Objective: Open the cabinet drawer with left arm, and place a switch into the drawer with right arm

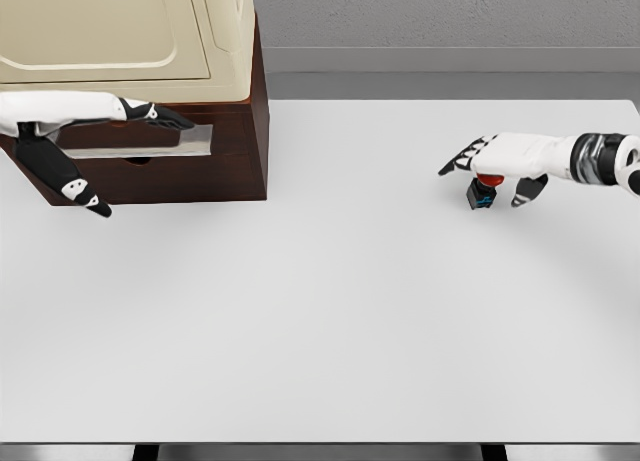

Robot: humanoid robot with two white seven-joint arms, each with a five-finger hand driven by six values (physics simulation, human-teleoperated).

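The cabinet [230, 41] stands at the table's back left, cream on top with a dark brown lower part [240, 171]. A grey strip [195, 141] runs across the drawer front. My left hand [140, 161] is at that front, its fingers [160, 115] stretched flat along the top of the strip and the thumb pointing down; it grips nothing. I cannot tell whether the drawer is pulled out. The switch [483, 194], a small dark block with red and blue parts, sits on the table at the right. My right hand [485, 176] hovers right over it, open, with fingers spread to the left.
The white table [330, 311] stretches wide between the cabinet and the switch. A grey wall runs behind the table's far edge.
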